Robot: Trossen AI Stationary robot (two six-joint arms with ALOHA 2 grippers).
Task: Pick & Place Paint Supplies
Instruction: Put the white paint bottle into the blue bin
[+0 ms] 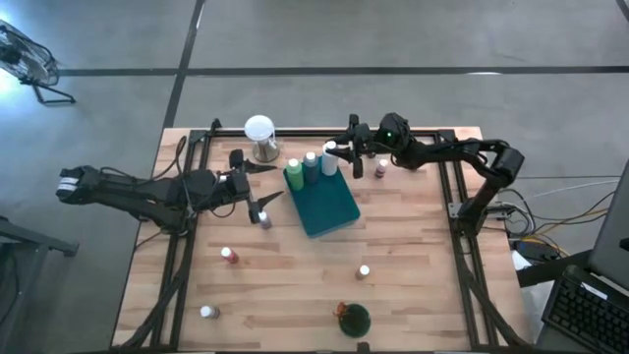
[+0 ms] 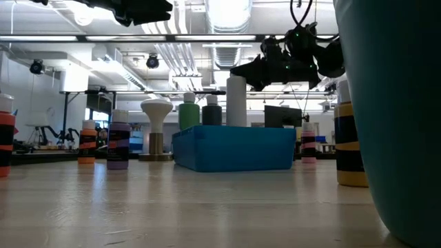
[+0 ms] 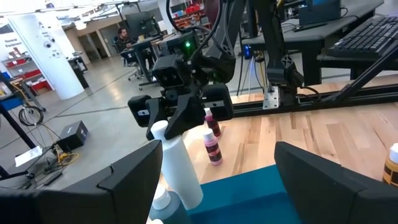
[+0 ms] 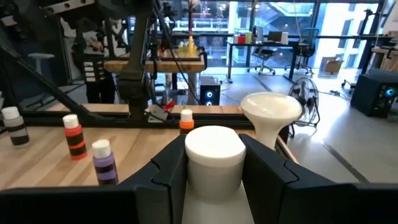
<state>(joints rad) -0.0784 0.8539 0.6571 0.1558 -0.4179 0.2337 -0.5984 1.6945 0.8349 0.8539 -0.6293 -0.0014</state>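
Note:
A teal tray [image 1: 324, 205] lies mid-table, and a green bottle and a dark grey one stand at its far end. Beside them stands a tall white bottle [image 2: 236, 102], with my right gripper [image 1: 339, 150] shut on its top; the arm reaches in from the table's right. The bottle's white cap [image 4: 214, 149] shows between that gripper's fingers in the right wrist view. My left gripper [image 1: 265, 185] hovers open, left of the tray, pointing level toward it with nothing between its fingers. A purple bottle [image 1: 264, 218] stands on the table just near of it. My right gripper pinches the white bottle at its capped top end [image 3: 160, 132] between its two fingers, one on each side. The fingers [image 4: 261, 168] come level from the table's right. The bottle stands about upright below them, its lower end [image 3: 189, 190] in the tray's far end.
A white globe on a metal base [image 1: 259, 134] stands far left of the tray. Small bottles stand scattered: a dark pink one [image 1: 380, 169] right of the tray and others [image 1: 229, 256] [image 1: 364, 271] [image 1: 207, 313] on the near half. A large green item [image 1: 352, 318] sits at the near edge.

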